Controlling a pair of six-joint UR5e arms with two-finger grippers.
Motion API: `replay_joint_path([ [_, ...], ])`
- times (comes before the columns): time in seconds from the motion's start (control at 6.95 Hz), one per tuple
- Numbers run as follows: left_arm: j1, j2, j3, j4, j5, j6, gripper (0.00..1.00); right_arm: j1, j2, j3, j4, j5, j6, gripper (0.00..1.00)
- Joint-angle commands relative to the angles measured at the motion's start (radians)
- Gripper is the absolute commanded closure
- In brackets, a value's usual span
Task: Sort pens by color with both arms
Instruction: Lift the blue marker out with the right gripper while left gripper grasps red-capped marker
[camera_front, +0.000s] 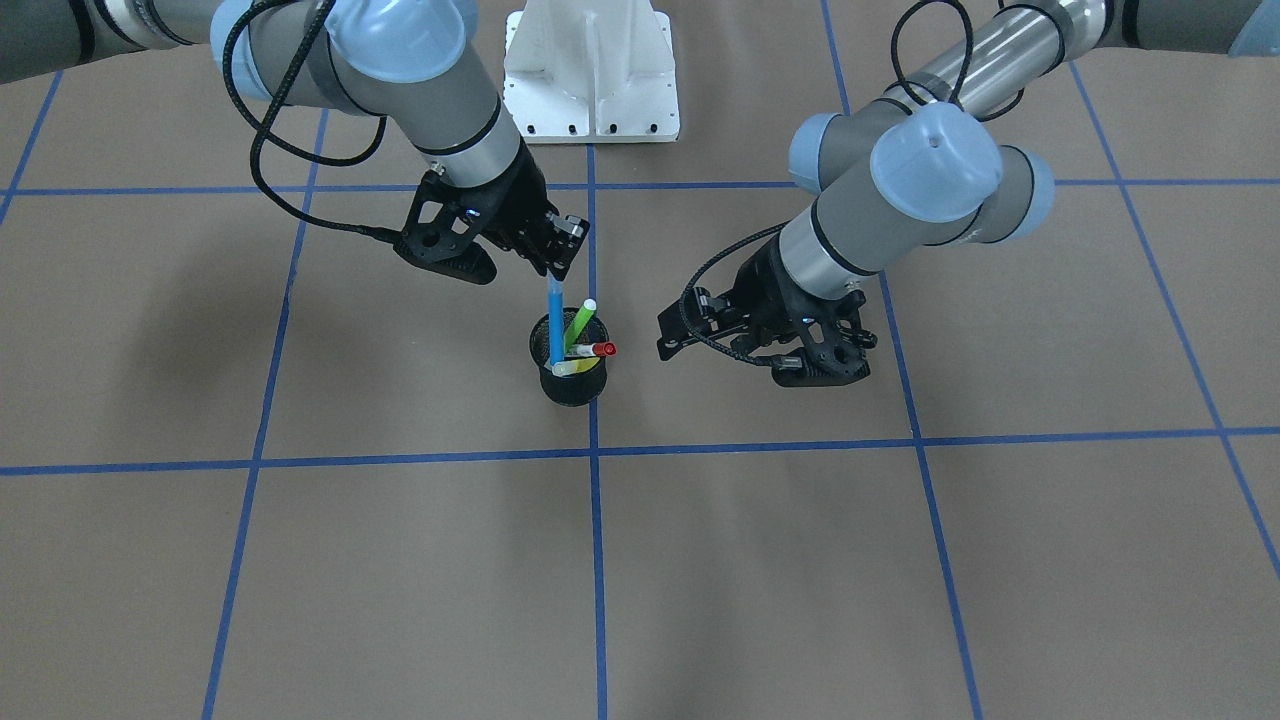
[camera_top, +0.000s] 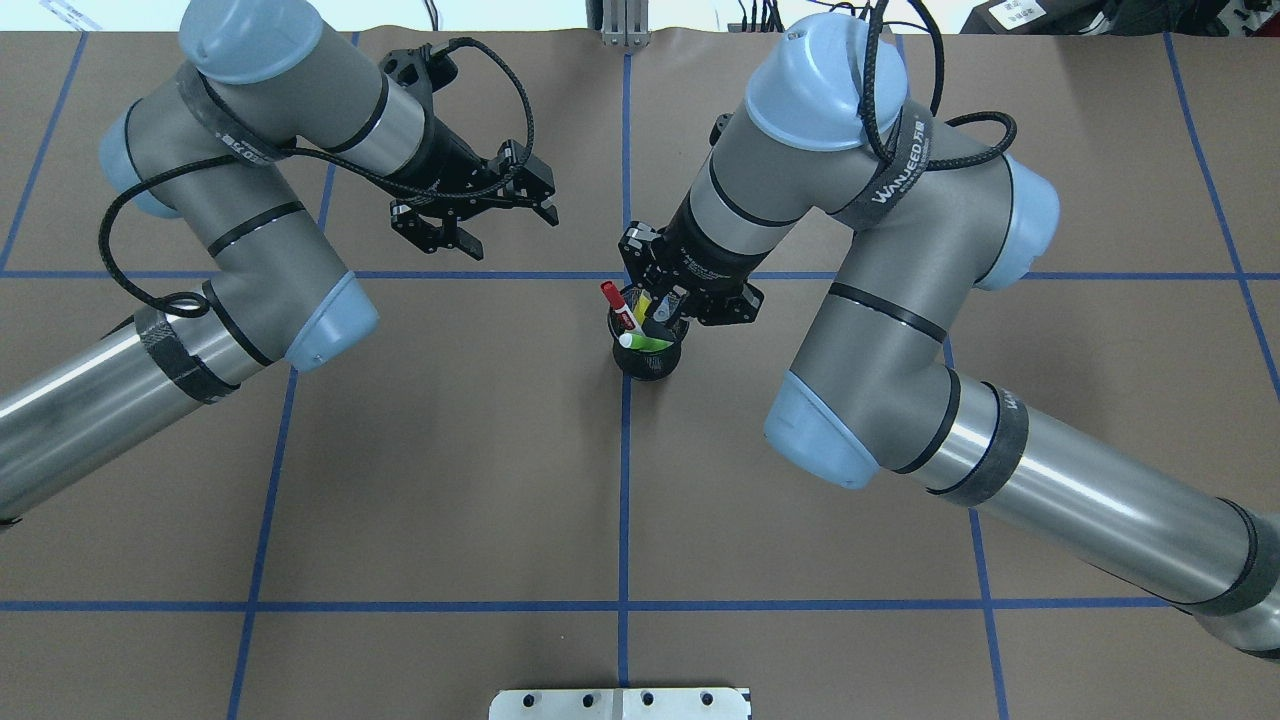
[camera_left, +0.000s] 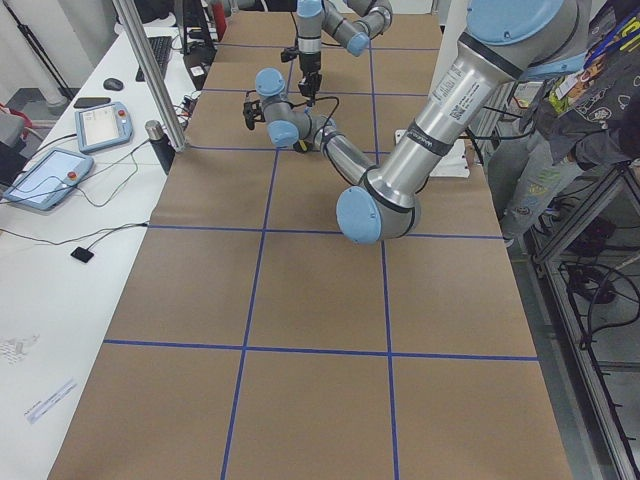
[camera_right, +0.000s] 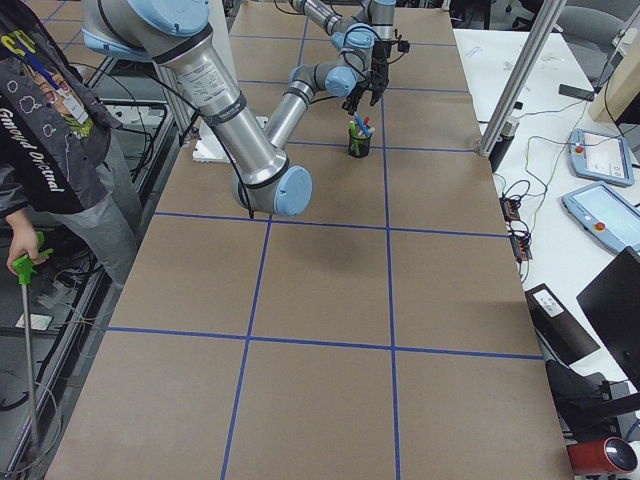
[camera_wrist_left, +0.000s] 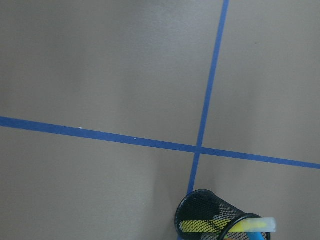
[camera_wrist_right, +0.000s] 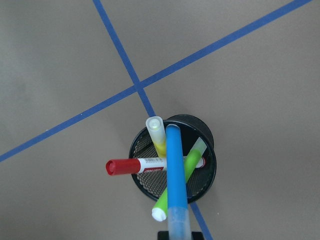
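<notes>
Right wrist-mounted view shows it plainest: the right gripper (camera_front: 560, 262) has its jaws pinched on the top end of the blue pen (camera_wrist_right: 175, 165), which stands nearly upright with its lower end down inside the cup (camera_wrist_right: 210, 145). Three more pens lean in that black mesh cup, fanning away from each other. The yellow pen (camera_wrist_right: 157, 135) tips toward the far rim. The green pen (camera_wrist_right: 170, 200) slants the other way, its white end poking out over the near rim. The white pen (camera_wrist_right: 150, 163) lies almost flat across the mouth (its red cap sticks out past the side). The cup sits on a blue tape line (camera_top: 625, 480), near where two lines cross on the brown table (camera_top: 450, 450). The left gripper (camera_front: 682, 325) hangs off to one side of the cup, well short of touching it, jaws spread and holding nothing. Behind both arms, the white pedestal (camera_front: 592, 70) stands at the table's edge. A person (camera_right: 50, 130) stands beside the table on the robot's side in the exterior right view.
</notes>
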Motion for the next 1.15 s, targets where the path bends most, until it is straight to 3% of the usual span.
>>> replay_joint_path([
  [0.0,0.064,-0.040,0.001,-0.001,0.096,-0.050,0.06,-0.001,0.006,0.021,0.005,0.017,0.029,0.84],
  [0.29,0.080,-0.047,0.007,0.001,0.104,-0.050,0.20,0.037,-0.003,0.056,-0.020,0.061,0.032,0.84],
  [0.72,0.106,-0.045,0.018,-0.005,0.139,-0.050,0.20,0.149,-0.036,0.082,-0.008,0.103,-0.013,0.84],
  [0.86,0.123,-0.051,0.018,-0.006,0.182,-0.050,0.21,0.209,-0.042,0.079,0.012,0.100,-0.160,0.84],
  [1.01,0.126,-0.051,0.018,-0.006,0.184,-0.050,0.33,0.238,-0.067,0.072,0.038,0.053,-0.319,0.84],
])
